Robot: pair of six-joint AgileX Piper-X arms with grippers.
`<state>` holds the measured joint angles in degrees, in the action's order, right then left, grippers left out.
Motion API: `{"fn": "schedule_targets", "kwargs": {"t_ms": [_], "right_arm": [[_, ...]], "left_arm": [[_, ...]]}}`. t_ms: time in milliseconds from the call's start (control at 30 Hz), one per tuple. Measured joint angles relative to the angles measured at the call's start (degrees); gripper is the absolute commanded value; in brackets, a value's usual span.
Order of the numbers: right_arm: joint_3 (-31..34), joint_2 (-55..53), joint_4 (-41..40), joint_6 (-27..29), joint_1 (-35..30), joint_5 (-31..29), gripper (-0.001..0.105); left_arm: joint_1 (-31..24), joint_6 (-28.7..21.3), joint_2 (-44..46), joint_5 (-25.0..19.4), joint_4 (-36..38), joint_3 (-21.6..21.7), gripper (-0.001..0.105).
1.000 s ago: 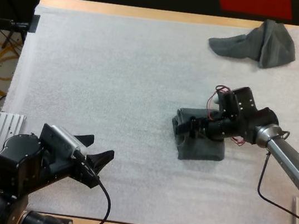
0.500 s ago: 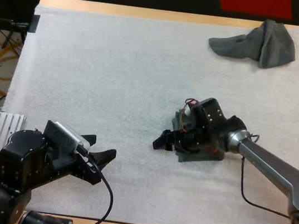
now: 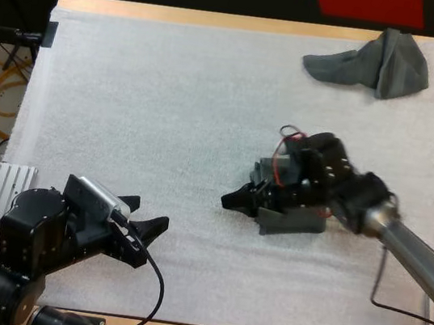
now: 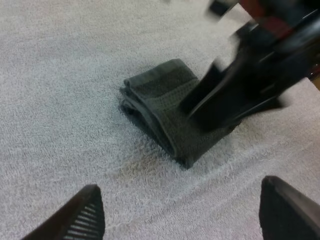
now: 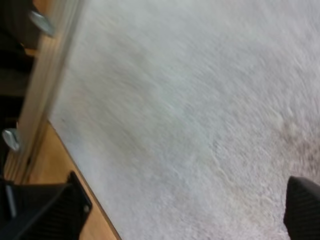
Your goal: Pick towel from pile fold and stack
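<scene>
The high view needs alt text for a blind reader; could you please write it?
The right hand, open, hovers over a folded grey-green towel on the mat. A crumpled towel lies far right; the left hand sits open, near left.

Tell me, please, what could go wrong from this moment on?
1. The right gripper is open and hovers well above the folded towel. If it comes down again, a finger could catch a layer and drag the fold open.
2. The crumpled towel lies at the far right corner of the mat, close to the edge. A poor grasp there might push it off the mat.
</scene>
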<state>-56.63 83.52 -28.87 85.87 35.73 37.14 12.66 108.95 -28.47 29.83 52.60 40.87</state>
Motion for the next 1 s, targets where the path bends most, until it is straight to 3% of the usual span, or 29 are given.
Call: {"fn": "schedule_targets", "kwargs": {"t_ms": [133, 333, 700, 833, 1000], "right_arm": [[0.0, -10.4, -2.8, 0.7, 0.0, -9.4, 0.08], [0.0, -25.7, -13.1, 1.7, 0.0, -22.1, 0.08], [0.0, -48.1, -39.7, 2.1, 0.0, -34.0, 0.08], [0.3, -53.7, -41.2, 2.2, 0.0, -38.6, 0.08], [0.3, -54.7, -40.1, 2.3, 0.0, -40.0, 0.08]], "left_arm": [[0.0, 0.0, 0.0, 0.0, 0.0, 0.0, 0.063], [0.0, 0.0, 0.0, 0.4, 0.0, 0.0, 0.063], [0.0, 0.0, 0.0, 0.4, 0.0, 0.0, 0.063], [0.0, 0.0, 0.0, 0.4, 0.0, 0.0, 0.063], [0.0, 0.3, -1.3, 0.3, -0.1, 0.0, 0.066]]}}
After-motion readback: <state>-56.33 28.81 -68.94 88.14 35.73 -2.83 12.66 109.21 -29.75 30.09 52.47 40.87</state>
